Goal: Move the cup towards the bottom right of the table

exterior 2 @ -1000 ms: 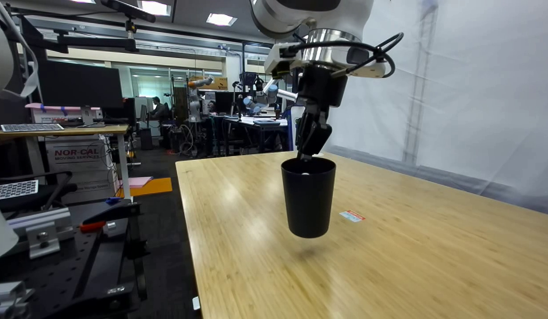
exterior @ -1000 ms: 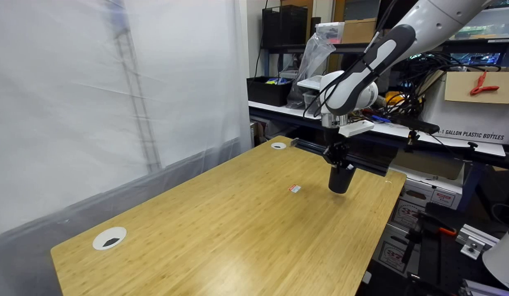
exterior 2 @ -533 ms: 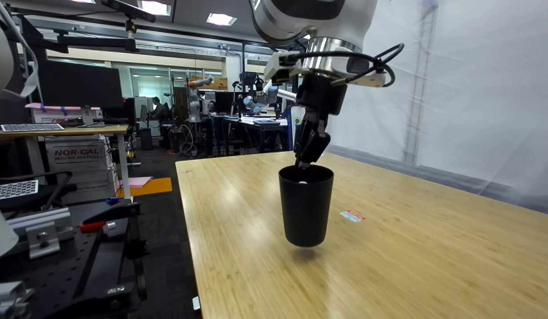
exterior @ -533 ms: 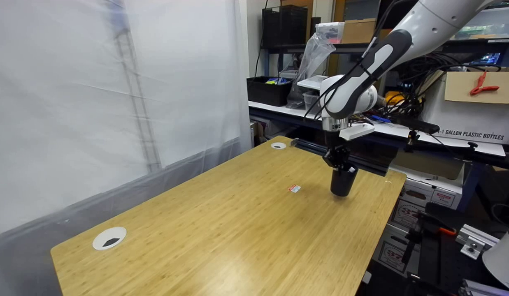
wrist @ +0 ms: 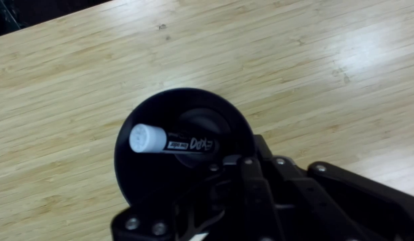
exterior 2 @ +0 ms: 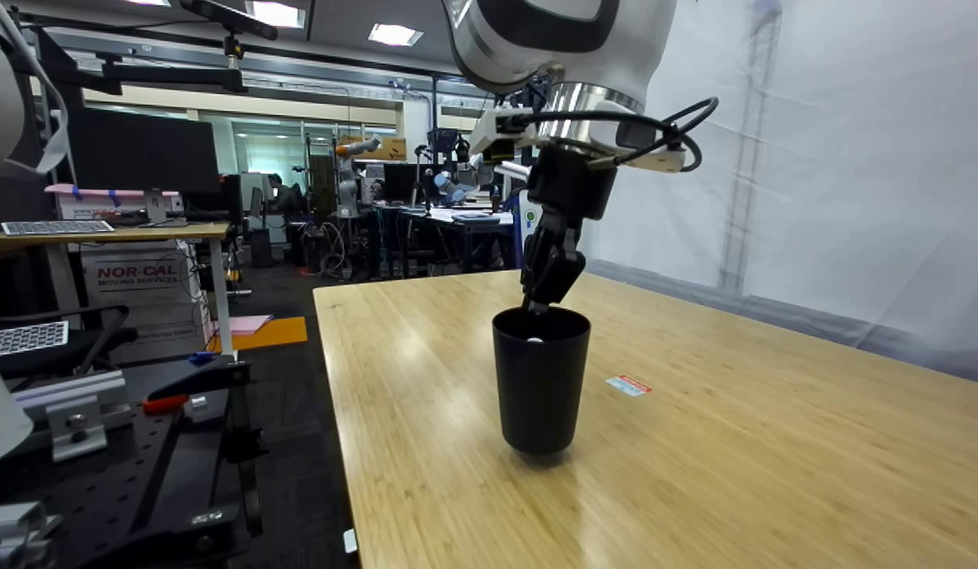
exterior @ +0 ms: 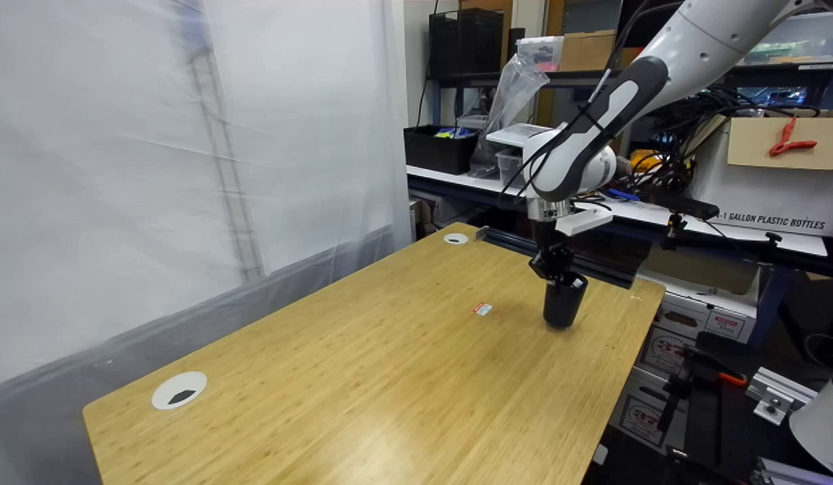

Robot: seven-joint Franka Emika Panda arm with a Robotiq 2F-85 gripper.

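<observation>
The black cup (exterior: 563,306) is upright with a slight tilt, just above or on the light wood table (exterior: 362,350). It also shows in an exterior view (exterior 2: 542,391), with a small shadow close under its base; I cannot tell whether it touches. My gripper (exterior 2: 538,307) is shut on the cup's rim. In the wrist view the gripper (wrist: 250,155) has one finger inside the cup and one outside its wall. A marker with a white end (wrist: 173,140) leans inside the cup. The fingertip inside the cup is partly hidden.
A small red and white sticker (exterior: 483,308) lies on the table near the cup. White ring-shaped discs (exterior: 179,390) sit along the table's curtain side. A translucent curtain (exterior: 187,168) borders that side. A cluttered workbench (exterior: 658,215) stands behind the arm.
My gripper has lowered the cup toward the table top. The cup has also shifted slightly away from the sticker, and its shadow is now closer to its base.
</observation>
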